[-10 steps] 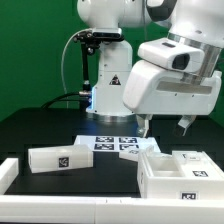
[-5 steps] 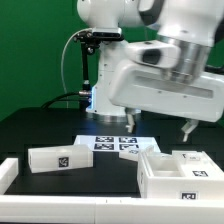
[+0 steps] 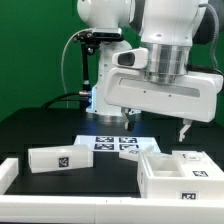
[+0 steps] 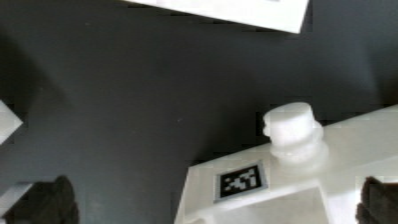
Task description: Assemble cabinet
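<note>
Franka arm's gripper (image 3: 155, 126) hangs over the black bench (image 3: 30, 135), jaws spread wide, grasping nothing. The white cabinet body (image 3: 176, 172) sits directly beneath, at the exterior view's right. Its small knob (image 4: 290, 133) stands upright below the gripper, off-centre toward one finger. A loose panel (image 3: 58, 158) lies well apart.

text: no letters, numbers or brands legible | signs: square black-and-white tag markers (image 3: 66, 156) (patterns only) on marker board (image 3: 113, 143), loose white panel (image 3: 50, 158), cabinet box (image 3: 160, 176) | wrist view: one tag on white cabinet panel (image 4: 294, 195)
</note>
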You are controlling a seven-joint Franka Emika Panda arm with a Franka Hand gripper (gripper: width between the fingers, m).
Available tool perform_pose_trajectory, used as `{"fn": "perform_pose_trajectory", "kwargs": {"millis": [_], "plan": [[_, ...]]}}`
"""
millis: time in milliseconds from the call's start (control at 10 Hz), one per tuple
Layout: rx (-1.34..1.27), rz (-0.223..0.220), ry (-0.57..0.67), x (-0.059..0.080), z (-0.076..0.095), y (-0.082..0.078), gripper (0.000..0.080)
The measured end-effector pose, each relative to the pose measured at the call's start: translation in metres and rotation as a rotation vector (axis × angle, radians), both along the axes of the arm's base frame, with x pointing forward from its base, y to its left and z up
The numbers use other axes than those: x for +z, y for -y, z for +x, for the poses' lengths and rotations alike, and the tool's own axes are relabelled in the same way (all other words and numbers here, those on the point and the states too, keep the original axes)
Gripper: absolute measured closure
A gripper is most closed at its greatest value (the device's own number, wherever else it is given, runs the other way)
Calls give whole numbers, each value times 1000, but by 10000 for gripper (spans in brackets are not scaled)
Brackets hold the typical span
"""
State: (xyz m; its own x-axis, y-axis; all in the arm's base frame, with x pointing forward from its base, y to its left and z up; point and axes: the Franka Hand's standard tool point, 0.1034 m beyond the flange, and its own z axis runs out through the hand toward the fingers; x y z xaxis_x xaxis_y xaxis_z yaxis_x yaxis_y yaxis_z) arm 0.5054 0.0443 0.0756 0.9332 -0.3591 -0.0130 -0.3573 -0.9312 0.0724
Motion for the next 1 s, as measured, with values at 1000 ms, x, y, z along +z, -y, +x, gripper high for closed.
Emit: {"fn": "perform_pose_trajectory", "kwargs": {"millis": [1000], "plan": [[-177, 41, 61, -42, -66, -9, 2]]}}
